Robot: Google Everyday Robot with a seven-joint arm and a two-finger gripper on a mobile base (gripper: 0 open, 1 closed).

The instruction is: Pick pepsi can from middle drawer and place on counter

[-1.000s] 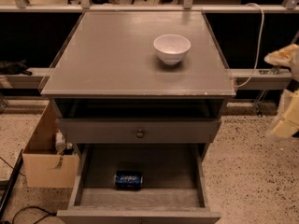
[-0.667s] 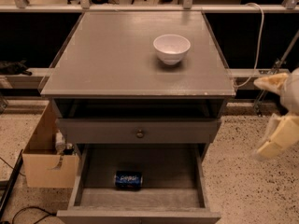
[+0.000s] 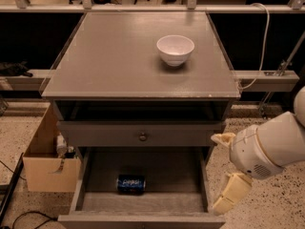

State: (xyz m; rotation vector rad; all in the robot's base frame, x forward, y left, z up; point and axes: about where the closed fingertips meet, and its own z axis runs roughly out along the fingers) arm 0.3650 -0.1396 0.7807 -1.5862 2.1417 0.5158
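Observation:
The pepsi can lies on its side on the floor of the pulled-out middle drawer, left of the drawer's centre. The counter is the grey cabinet top above it. My gripper is at the right of the cabinet, just outside the drawer's right wall, and well right of the can. Its two cream fingers are spread apart and hold nothing.
A white bowl stands on the counter, right of centre. A closed drawer front with a round knob sits above the open drawer. A cardboard box stands on the floor to the left. A white cable hangs at the right.
My arm has moved left and down from the right edge of the view toward the open drawer's right side. The can and bowl have not moved.

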